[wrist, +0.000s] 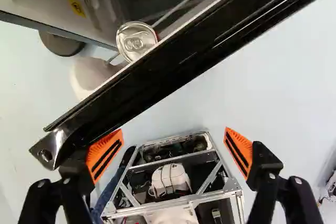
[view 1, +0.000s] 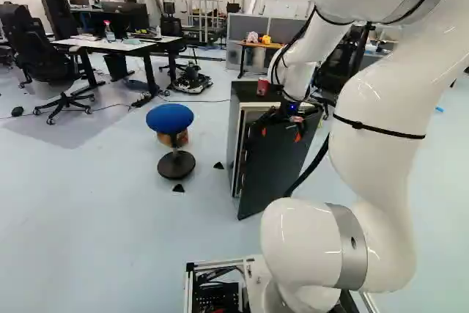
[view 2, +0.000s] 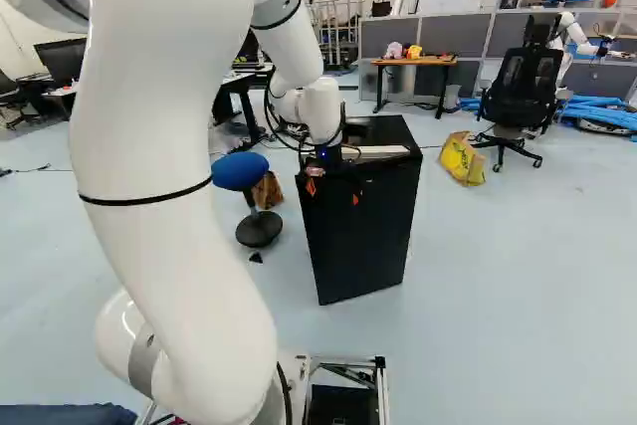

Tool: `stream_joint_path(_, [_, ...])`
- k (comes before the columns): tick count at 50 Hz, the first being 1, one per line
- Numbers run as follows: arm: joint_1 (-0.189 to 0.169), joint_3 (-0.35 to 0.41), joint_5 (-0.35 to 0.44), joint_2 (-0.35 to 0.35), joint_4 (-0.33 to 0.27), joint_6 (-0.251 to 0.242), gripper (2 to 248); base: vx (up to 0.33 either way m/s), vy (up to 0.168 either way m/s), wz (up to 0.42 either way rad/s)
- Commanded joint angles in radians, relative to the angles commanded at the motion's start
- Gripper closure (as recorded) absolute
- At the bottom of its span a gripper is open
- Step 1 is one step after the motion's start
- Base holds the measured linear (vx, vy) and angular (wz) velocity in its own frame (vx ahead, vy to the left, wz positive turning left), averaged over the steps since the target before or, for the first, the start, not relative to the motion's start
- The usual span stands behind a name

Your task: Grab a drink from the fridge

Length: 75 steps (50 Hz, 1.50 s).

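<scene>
Black, orange-padded fingers (wrist: pixel 239 151) stand spread, holding nothing, outside the glossy black fridge door (wrist: pixel 157 73). A silver-topped drink can (wrist: pixel 135 39) sits just inside that door; easing the door shut, without jolting it, likely comes next.

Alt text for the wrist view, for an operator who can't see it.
Open gripper, orange-padded fingers wide apart, near the top edge of the open fridge door. A drink can, lid up, shows beyond that edge, on the door's inner side. The robot's base frame lies below.
</scene>
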Motion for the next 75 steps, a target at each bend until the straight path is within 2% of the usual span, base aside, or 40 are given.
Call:
stream_joint_path(25, [0.044,-0.003,0.141,-0.003,-0.034,0.000,3,0.000,0.000,0.000])
stream_joint_path(48, [0.064,-0.004,0.269,-0.003,-0.065,0.000,3,0.000,0.000,0.000])
stream_joint_path(75, [0.065,-0.007,0.274,-0.014,-0.067,0.000,3,0.000,0.000,0.000])
